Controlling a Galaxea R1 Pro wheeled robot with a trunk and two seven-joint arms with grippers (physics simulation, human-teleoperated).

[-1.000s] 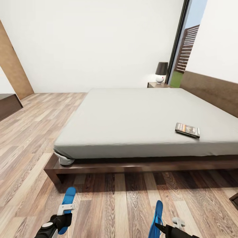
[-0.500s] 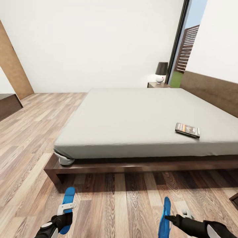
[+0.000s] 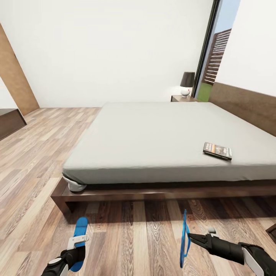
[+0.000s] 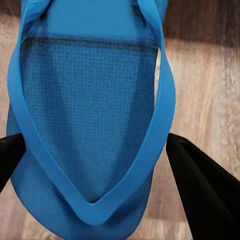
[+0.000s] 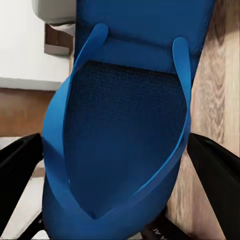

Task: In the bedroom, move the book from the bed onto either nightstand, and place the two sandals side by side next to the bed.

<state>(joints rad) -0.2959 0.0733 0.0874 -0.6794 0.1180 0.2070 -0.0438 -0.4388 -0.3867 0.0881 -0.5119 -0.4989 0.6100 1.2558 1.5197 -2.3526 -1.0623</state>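
Note:
The bed point(image 3: 161, 138) with its grey mattress spreads across the head view, and the book point(image 3: 217, 150) lies flat near its right front edge. A nightstand point(image 3: 183, 98) stands at the bed's far corner. At the lower left, my left gripper point(image 3: 76, 247) point(image 4: 95, 145) is shut on a blue sandal point(image 3: 80, 229) point(image 4: 90, 115) held flat and low over the floor. At the lower right, my right gripper point(image 3: 200, 235) point(image 5: 117, 155) is shut on the other sandal point(image 3: 184, 237) point(image 5: 125, 125), which is turned on its edge above the planks.
A lamp point(image 3: 187, 83) stands on the nightstand beside the tall window point(image 3: 214, 57). A low dark dresser point(image 3: 9, 120) sits at the left edge. A dark furniture corner point(image 3: 272, 232) pokes in at the right. Wood floor point(image 3: 138, 234) lies between me and the bed frame.
My right gripper has reached forward and to the right, rolling its sandal from slanted to standing on its edge. The left gripper and its sandal have barely shifted.

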